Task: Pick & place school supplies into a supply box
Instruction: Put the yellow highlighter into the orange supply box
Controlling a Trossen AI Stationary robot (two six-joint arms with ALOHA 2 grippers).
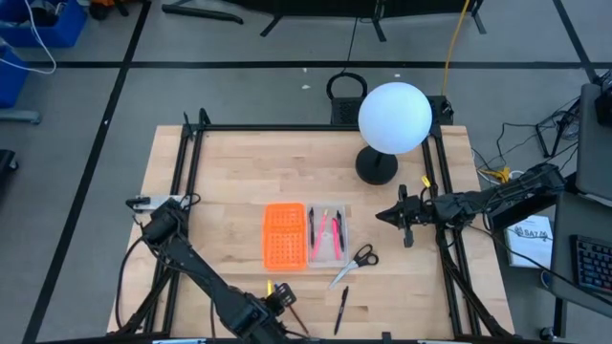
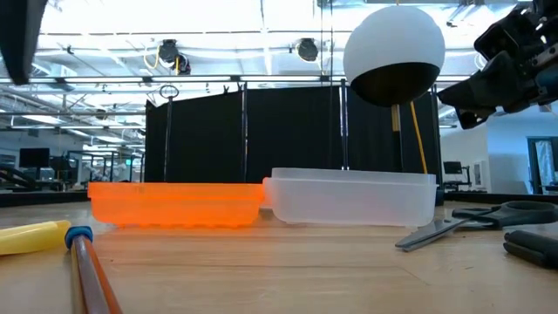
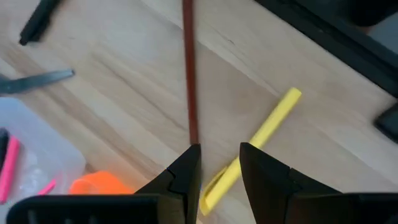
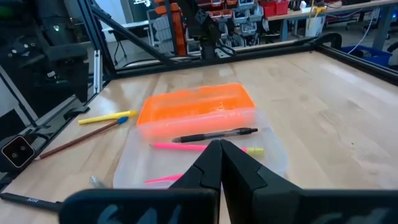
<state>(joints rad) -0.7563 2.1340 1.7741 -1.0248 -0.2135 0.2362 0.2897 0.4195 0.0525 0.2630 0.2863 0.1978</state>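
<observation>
Yellow pen (image 3: 261,134): lies under the left gripper (image 3: 219,163), slanting between its fingers; brown pencil (image 3: 188,68) just beside it
Left gripper: low over the table's near edge; fingers parted a little, holding nothing
Right gripper (image 4: 220,163): fingers closed together, empty; hangs above the table beside the supply box (image 1: 330,250)
Supply box: clear tray ahead of the right gripper; pink pens (image 4: 186,147) and dark pen (image 4: 214,134) inside; orange lid (image 1: 285,236) attached beyond
Scissors (image 1: 356,263): on wood between tray and right gripper; black pen (image 1: 340,311) near them
</observation>
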